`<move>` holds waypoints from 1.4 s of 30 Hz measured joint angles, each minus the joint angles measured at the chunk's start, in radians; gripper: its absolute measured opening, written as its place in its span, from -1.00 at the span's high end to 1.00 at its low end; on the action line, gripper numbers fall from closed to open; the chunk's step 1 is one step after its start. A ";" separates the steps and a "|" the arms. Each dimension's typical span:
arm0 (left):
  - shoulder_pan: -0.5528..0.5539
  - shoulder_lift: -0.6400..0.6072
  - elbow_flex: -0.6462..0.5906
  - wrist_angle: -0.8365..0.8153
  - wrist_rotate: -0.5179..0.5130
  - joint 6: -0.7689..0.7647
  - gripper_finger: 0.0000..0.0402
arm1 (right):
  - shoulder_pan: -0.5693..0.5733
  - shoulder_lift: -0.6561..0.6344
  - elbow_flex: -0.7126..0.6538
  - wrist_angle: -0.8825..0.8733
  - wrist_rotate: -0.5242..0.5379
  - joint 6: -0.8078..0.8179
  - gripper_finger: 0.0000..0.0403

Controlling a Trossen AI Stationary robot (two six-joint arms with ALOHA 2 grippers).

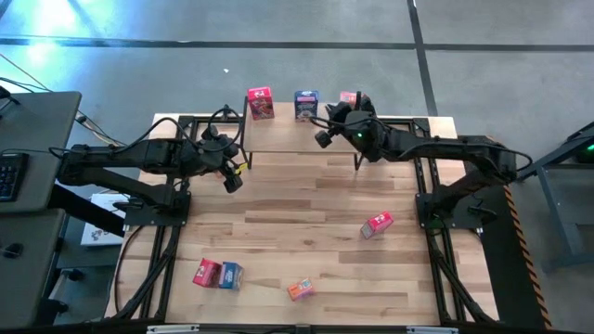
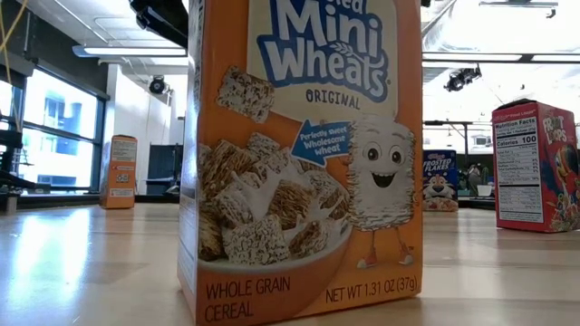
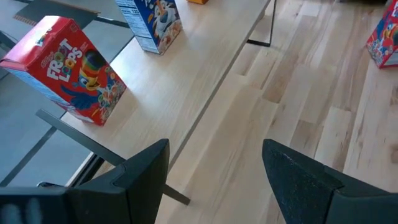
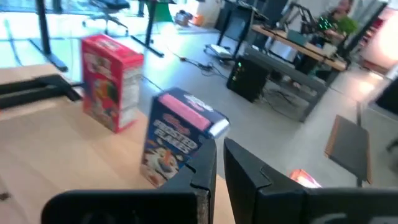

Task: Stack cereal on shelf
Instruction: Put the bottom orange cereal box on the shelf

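Note:
On the shelf (image 1: 278, 130) along the table's far edge stand a red Froot Loops box (image 1: 261, 102), a blue Frosted Flakes box (image 1: 306, 104) and a third box (image 1: 348, 96) partly hidden under my right gripper (image 1: 348, 106). That gripper hovers shut over the shelf's right part, with nothing between its fingers (image 4: 217, 163). My left gripper (image 1: 232, 178) hangs open in front of the shelf's left end, with nothing between its fingers (image 3: 214, 174). More cereal boxes stand on the table: a pink-red one (image 1: 377, 224), a pink one (image 1: 206, 272), a blue one (image 1: 230, 275) and an orange one (image 1: 299, 289).
The shelf's thin black legs (image 1: 357, 162) stand on the tabletop. In the low view the orange Mini Wheats box (image 2: 304, 154) fills the foreground. Bare wood lies in the table's middle (image 1: 297, 213). Black frame rails (image 1: 158, 269) run along both table sides.

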 joint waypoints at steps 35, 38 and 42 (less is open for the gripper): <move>0.000 0.000 0.000 0.007 0.003 -0.062 -0.24 | 0.422 -0.149 -0.001 -0.116 -0.481 0.042 -0.30; 0.000 0.000 0.000 0.008 0.003 -0.065 -0.24 | 0.460 -0.149 -0.001 -0.116 -0.580 0.060 -0.30; 0.000 0.000 0.000 0.008 0.004 -0.093 -0.24 | 0.514 -0.148 -0.001 -0.116 -0.608 0.084 -0.30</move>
